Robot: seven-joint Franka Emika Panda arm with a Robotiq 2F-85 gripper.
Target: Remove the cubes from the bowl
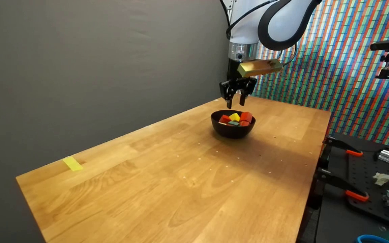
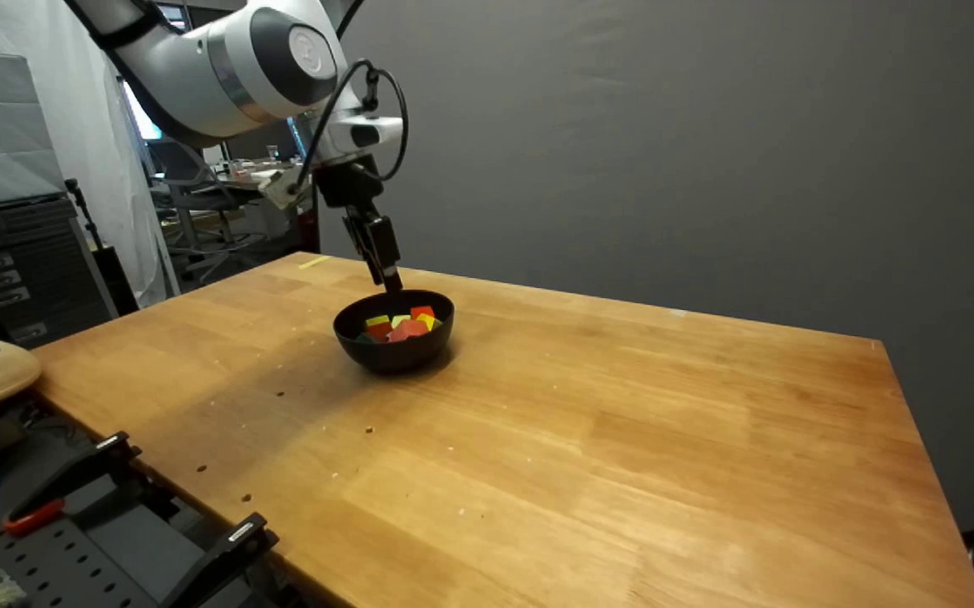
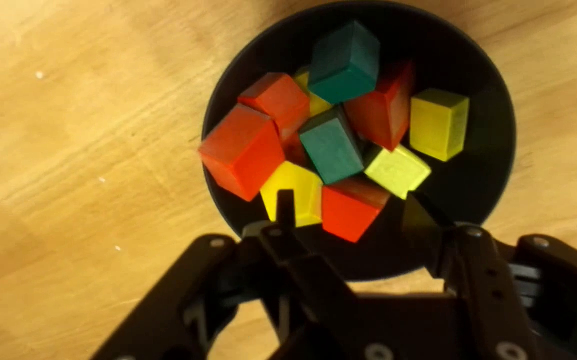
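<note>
A round black bowl (image 1: 233, 132) is set on a light-brown wooden table (image 1: 181, 189), and coloured cubes (image 1: 235, 117) are heaped inside it: in the wrist view, a dark-green cube (image 3: 344, 62) is seen towards twelve o'clock, a yellow cube (image 3: 438, 125) near three, an orange-red cube (image 3: 351, 212) at six and another orange-red cube (image 3: 242, 150) at nine. Above the bowl, a black two-fingered gripper (image 1: 235, 105) is suspended, its jaws spread apart.

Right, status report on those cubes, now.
Hand open, holding nothing, above the bowl. Red, yellow and green cubes jumbled inside. No obstruction seen between.
</note>
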